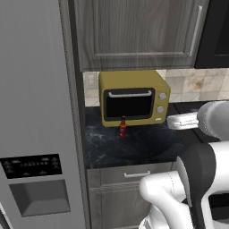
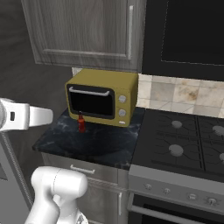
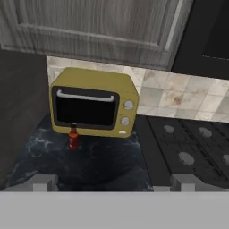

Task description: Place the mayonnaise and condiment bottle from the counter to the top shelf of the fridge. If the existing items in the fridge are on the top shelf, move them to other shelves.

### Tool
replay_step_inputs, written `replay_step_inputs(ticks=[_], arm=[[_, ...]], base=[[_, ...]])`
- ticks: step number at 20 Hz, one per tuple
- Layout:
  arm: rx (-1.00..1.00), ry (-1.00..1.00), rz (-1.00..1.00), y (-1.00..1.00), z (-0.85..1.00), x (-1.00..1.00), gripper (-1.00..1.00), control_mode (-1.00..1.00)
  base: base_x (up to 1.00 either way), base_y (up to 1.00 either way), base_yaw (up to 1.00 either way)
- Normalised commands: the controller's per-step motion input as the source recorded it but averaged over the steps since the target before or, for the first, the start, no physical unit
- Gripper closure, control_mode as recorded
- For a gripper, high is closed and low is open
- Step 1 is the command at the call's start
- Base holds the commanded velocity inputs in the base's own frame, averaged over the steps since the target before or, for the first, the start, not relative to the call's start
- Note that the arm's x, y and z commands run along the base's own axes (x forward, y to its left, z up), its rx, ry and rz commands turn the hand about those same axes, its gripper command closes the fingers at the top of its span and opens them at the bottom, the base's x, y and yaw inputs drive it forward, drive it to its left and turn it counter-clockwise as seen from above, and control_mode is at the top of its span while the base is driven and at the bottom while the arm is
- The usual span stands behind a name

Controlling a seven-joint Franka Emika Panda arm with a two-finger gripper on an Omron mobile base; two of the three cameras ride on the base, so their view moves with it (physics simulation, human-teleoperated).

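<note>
From the left base view, the small red bottle (image 1: 122,128) stands on the black counter (image 1: 147,145) just before the yellow oven (image 1: 133,97), so carrying it to the closed fridge (image 1: 36,116) is not yet begun. The right base view agrees. In the hand view, the hand (image 3: 115,182) is spread wide, holding nothing, well back from the bottle.

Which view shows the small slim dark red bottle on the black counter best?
The hand view: the small slim dark red bottle stands unobstructed before the yellow toaster oven, dark cap visible. Both base views show it smaller, upright on the black stone counter, in front of the oven.
</note>
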Motion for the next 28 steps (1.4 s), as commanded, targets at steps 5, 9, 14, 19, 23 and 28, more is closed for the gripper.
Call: replay_step_inputs(ticks=[5,9,14,19,23,28], arm=[[0.11,0.31,0.00,0.02,-0.53,0.40,-1.00,-1.00],[0.17,0.24,0.00,0.01,-0.20,0.64,-1.00,-1.00],[0.16,0.20,0.00,0.09,-0.20,0.60,-1.00,-1.00],[0.15,0.08,0.00,0.20,-0.58,0.45,-1.00,-1.00],[0.07,0.00,0.00,0.17,-0.55,0.55,-1.00,-1.00],[-0.03,0.00,0.00,0.05,-0.46,0.51,-1.00,-1.00]], base=[[0.00,0.00,0.00],[0.00,0.00,0.00],[0.00,0.00,0.00],[0.00,0.00,0.00],[0.00,0.00,0.00],[0.00,0.00,0.00]])
